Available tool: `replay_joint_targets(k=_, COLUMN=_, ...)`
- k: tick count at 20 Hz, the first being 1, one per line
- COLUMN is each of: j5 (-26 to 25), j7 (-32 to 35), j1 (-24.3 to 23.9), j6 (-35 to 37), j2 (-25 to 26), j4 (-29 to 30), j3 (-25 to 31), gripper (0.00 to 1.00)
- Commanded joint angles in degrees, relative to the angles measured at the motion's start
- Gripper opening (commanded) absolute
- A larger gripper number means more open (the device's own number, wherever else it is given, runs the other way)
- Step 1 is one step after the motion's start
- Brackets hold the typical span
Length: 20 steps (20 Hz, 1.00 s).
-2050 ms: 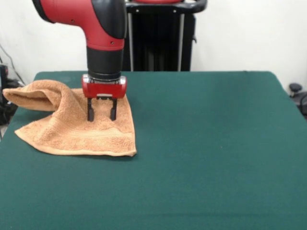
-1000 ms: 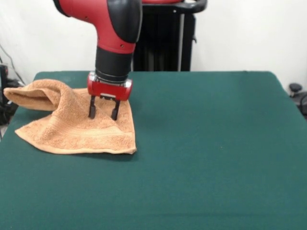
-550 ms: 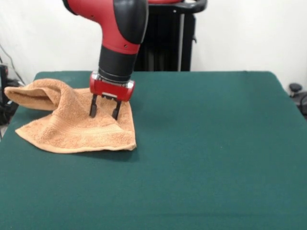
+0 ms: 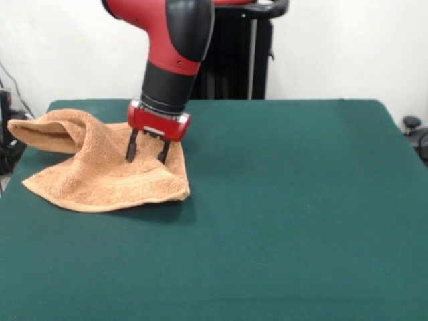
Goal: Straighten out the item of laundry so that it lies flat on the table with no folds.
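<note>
The gripper (image 4: pixel 146 154), jaws parted and clasping nothing, stands tilted over the towel (image 4: pixel 107 170), which lies rumpled near the table's (image 4: pixel 301 214) far left corner with one portion folded upward; grasping appears under way, next requiring closure on cloth.

Orange-tan towel (image 4: pixel 100 177) rumpled, far corner folded, green table (image 4: pixel 287 200) left side.

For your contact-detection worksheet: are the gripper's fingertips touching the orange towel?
Cannot tell. The one front view shows the open gripper overlapping the towel, fingertips against the cloth, but neither contact nor a gap shows plainly.
</note>
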Motion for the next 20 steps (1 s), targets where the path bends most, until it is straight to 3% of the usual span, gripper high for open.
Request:
replay_joint_targets(k=1, j5=7.0, j7=26.5, j1=4.7, j6=-2.6, j2=10.3, j4=2.6, j3=18.1, gripper=1.00)
replay_joint_targets(k=12, j5=9.2, j7=27.7, j1=6.3, j6=-3.5, j2=9.7, j4=3.1, j3=18.0, gripper=1.00)
replay_joint_targets(k=16, j5=7.4, j7=24.8, j1=7.0, j6=-3.6, j2=9.2, j4=2.5, j3=15.6, gripper=1.00)
replay_joint_targets(k=20, j5=2.4, j7=19.6, j1=5.1, j6=-3.1, j2=8.6, j4=1.2, j3=13.7, gripper=1.00)
